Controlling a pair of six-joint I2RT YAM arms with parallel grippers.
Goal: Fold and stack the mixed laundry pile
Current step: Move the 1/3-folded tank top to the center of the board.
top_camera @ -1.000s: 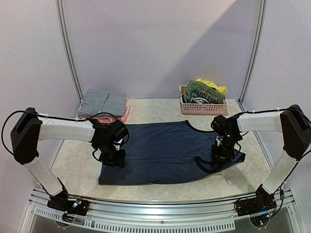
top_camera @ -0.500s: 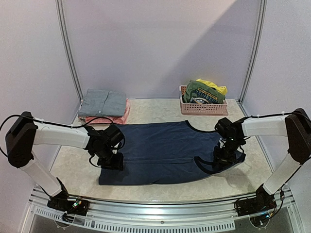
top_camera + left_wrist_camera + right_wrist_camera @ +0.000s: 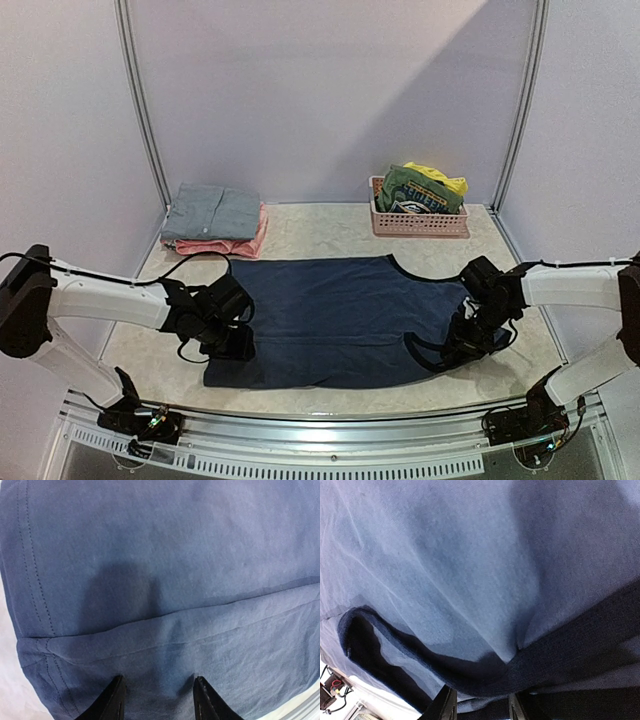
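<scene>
Left gripper (image 3: 159, 702): fingers partly apart, pressing on the navy top (image 3: 340, 320) near its left hem corner. The stitched hem shows along the left of the wrist view, and a crease runs across the cloth just ahead of the fingertips.

Right gripper (image 3: 482, 705): also partly apart, pressing on the top's dark-bound armhole edge, which is raised in a loop in front of the fingers.

The top lies spread flat across the middle of the counter (image 3: 330, 232), between both arms.

At back left, a folded grey garment (image 3: 212, 210) lies on a pink one (image 3: 246, 243).

At back right, a pink basket (image 3: 420, 224) holds a green printed tee (image 3: 420, 192) and a yellow piece (image 3: 442, 179), well apart from the top.
</scene>
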